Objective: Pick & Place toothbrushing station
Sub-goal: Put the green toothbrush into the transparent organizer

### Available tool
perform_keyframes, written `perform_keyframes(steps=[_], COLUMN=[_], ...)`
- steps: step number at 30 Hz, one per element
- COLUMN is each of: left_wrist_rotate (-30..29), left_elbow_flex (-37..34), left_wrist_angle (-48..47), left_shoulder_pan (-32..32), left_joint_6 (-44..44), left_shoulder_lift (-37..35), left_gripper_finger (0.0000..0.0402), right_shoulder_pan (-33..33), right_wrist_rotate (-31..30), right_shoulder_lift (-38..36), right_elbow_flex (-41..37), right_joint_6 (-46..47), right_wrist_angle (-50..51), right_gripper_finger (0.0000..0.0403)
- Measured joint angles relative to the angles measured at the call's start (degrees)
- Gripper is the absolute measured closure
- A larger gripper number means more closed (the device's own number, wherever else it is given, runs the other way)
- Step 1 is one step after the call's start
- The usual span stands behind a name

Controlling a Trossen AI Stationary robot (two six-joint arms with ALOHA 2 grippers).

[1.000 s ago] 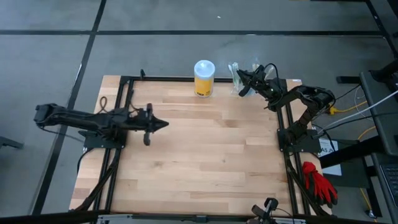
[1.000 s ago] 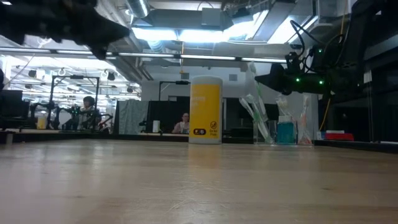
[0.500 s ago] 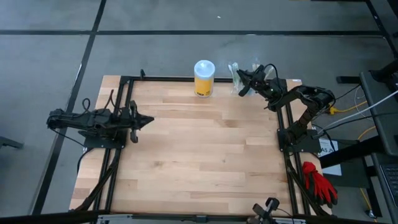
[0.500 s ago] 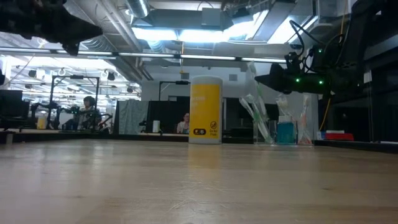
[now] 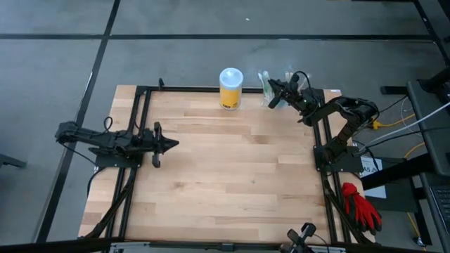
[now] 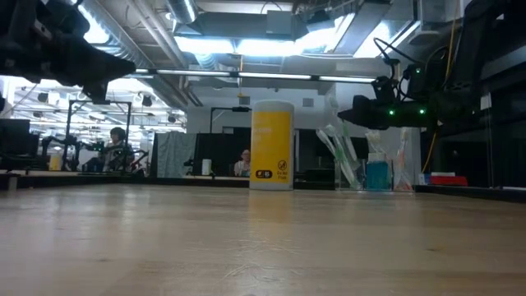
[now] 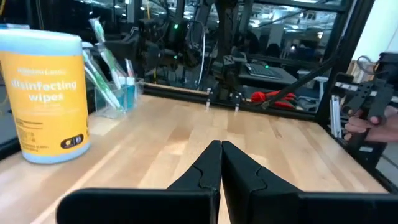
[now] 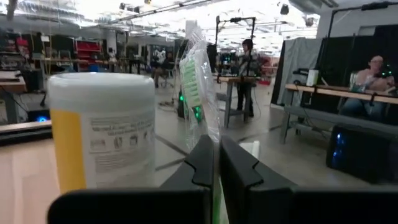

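Wood of the table (image 5: 225,176) lies bare across the near and middle part, and over its left edge the left gripper (image 5: 171,143) hangs in the air with its fingers clenched on nothing, tips pointing toward the table's middle. Farther back, at the far edge, stands the yellow canister (image 5: 230,88) with its white lid, and just to its right the clear toothbrush holder (image 6: 370,168) with wrapped brushes standing in it. Right gripper (image 5: 271,96) hovers beside the holder's top with its fingers pressed together, holding a wrapped toothbrush between their tips.
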State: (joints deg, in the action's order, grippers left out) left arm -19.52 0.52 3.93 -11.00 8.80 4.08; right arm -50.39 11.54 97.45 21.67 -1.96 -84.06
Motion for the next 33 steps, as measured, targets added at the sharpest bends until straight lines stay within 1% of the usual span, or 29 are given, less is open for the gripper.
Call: perform_keyframes(steps=[4,9,11,13,14,16,17,20,23,27,29,31,33], left_wrist_rotate=[-2.74,-3.69,-3.77,-3.82,-3.81,-3.83,-3.90,-3.97,-3.97,-4.01,-4.42,-4.93,-5.25], left_elbow_flex=[-0.01,-0.01,-0.01,-0.01,-0.01,-0.01,-0.01,-0.01,-0.01,-0.01,-0.01,-0.01,-0.01], left_wrist_angle=[0.08,-0.01,-0.02,0.03,-0.03,0.03,0.00,0.04,0.06,0.04,0.06,0.07,0.08], left_shoulder_pan=[-1.81,-2.96,-3.35,-3.82,-4.08,-4.62,-4.80,-5.08,-5.08,-5.08,-5.08,-5.08,-5.03], left_joint_6=[-2.41,-2.96,-3.00,-2.89,-2.70,-2.27,-2.17,-2.07,-1.86,-1.27,-0.78,-0.57,-0.57], left_shoulder_lift=[0.81,2.80,3.51,4.67,5.15,5.91,6.34,7.07,7.23,7.23,7.23,7.23,7.23], left_gripper_finger=[0.0398,0.0398,0.0398,0.0398,0.0398,0.0398,0.0398,0.0398,0.0398,0.0398,0.0398,0.0398,0.0398], right_shoulder_pan=[-0.02,-0.02,-0.05,-0.24,-0.48,-1.12,-1.25,-1.70,-2.12,-2.54,-2.53,-2.40,-1.90], right_wrist_rotate=[0.14,4.88,6.04,7.27,8.51,13.32,14.80,18.02,20.02,22.81,25.56,30.31,31.78], right_shoulder_lift=[-0.03,-0.03,-0.03,-0.03,-0.03,-0.03,-0.03,-0.03,-0.07,-1.28,-2.63,-4.01,-5.56], right_elbow_flex=[-0.01,-0.02,-0.02,-0.02,-0.02,-0.02,-0.02,-0.02,-0.02,-0.02,-0.02,-0.02,-0.02], right_joint_6=[0.02,2.58,5.03,7.54,8.73,9.93,10.76,14.19,17.43,22.19,24.53,25.23,25.55], right_wrist_angle=[-0.13,1.01,2.51,4.47,5.11,6.04,5.90,3.45,-1.48,-4.98,-5.41,-5.34,-2.76], right_gripper_finger=[0.0392,0.0390,0.0374,0.0348,0.0334,0.0308,0.0299,0.0281,0.0276,0.0274,0.0274,0.0274,0.0276])
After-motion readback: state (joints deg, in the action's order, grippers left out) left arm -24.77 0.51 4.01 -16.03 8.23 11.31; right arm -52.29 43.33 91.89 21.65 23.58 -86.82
